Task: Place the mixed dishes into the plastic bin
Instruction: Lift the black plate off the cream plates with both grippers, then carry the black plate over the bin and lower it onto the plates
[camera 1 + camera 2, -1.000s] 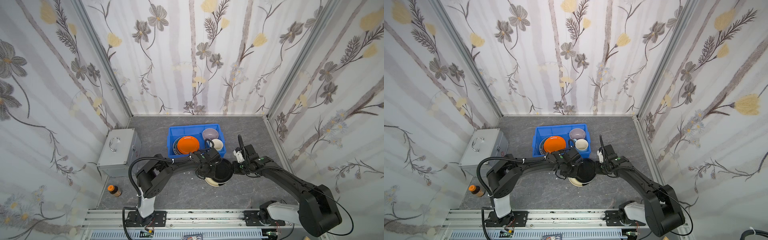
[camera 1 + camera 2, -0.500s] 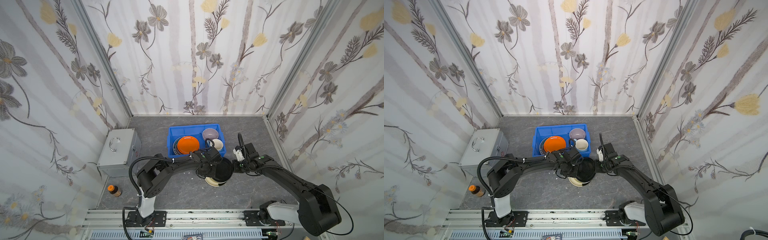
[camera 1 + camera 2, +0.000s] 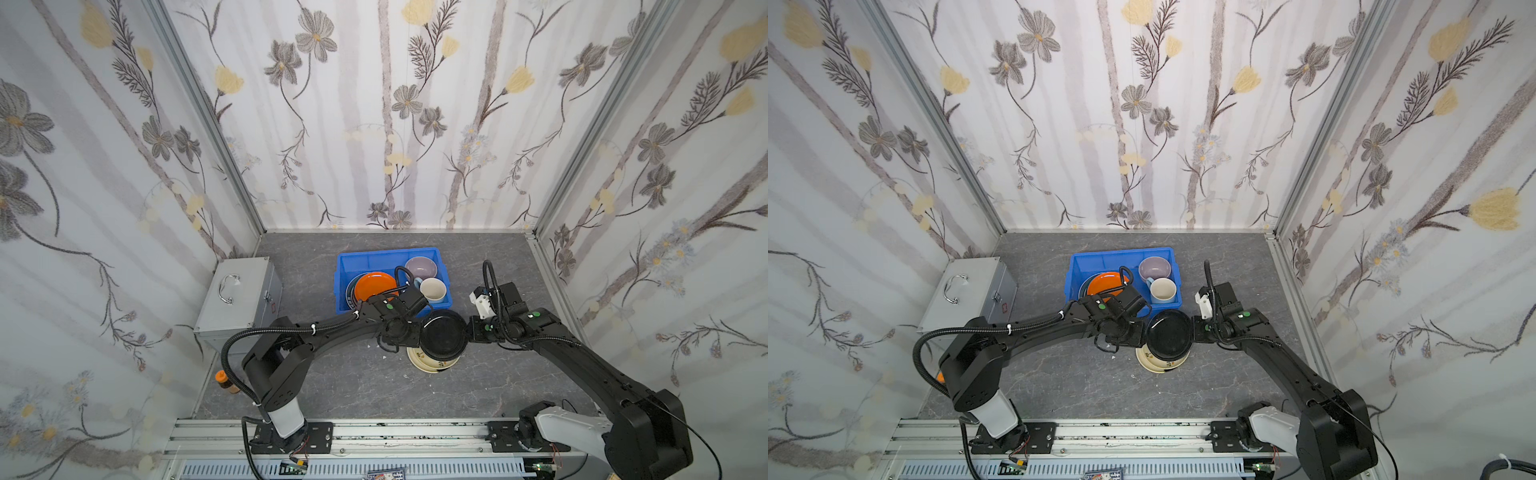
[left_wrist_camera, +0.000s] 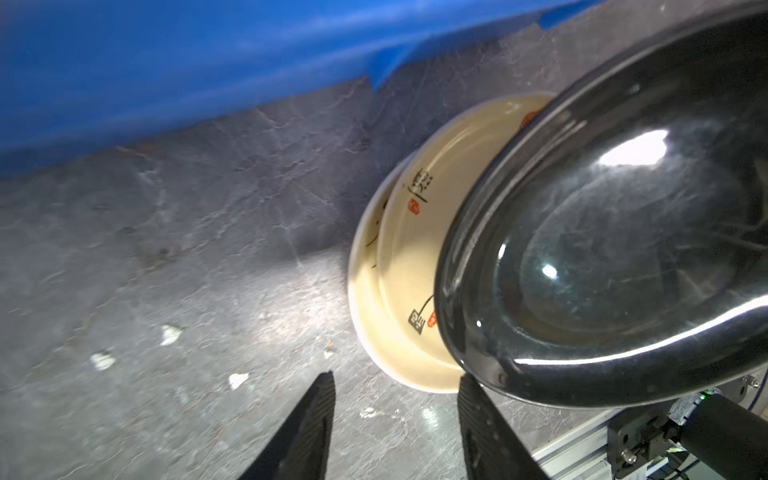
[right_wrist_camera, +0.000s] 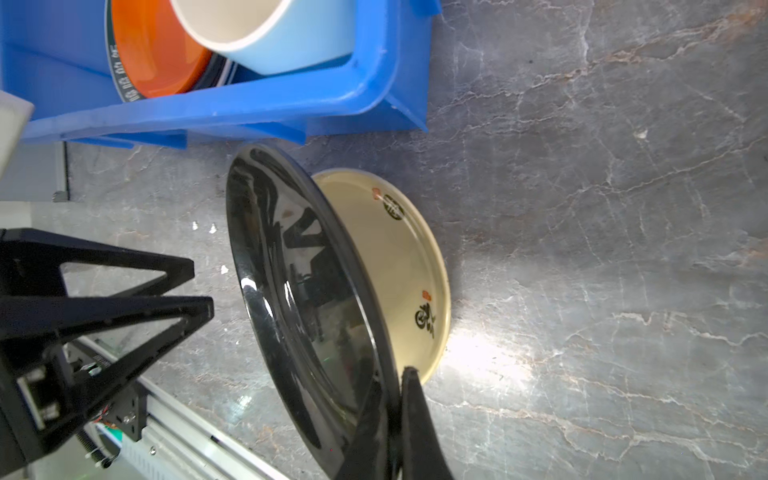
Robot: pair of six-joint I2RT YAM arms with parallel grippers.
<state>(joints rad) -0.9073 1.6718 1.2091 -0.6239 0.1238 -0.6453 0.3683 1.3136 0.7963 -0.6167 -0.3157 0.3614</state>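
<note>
Glossy black round plate [image 3: 442, 334] was held tilted over grey surface [image 3: 332, 382], just in front of bright blue rectangular plastic bin [image 3: 374, 259], rim pinched by closed right fingers [image 5: 415, 415]. Left fingers [image 4: 309, 432] were parted, nothing gripped, beside plate. Cream flowered round plate [image 3: 432, 365] was seen flat beneath, outside bin.

This is a robot test booth in a lab, not a lived-in room. Flowered wallpaper [image 3: 374, 124] covers three flat wall panels joined by bare metal posts [image 3: 203, 112], well beyond the left claw [image 3: 409, 338] and the right claw [image 3: 468, 332]. Under both claws lies a grey stone-look tabletop [image 3: 374, 390]. Back from the claws, the left arm [image 3: 332, 328] and right arm [image 3: 582, 363] are bolted to a metal rail [image 3: 395, 432].
</note>
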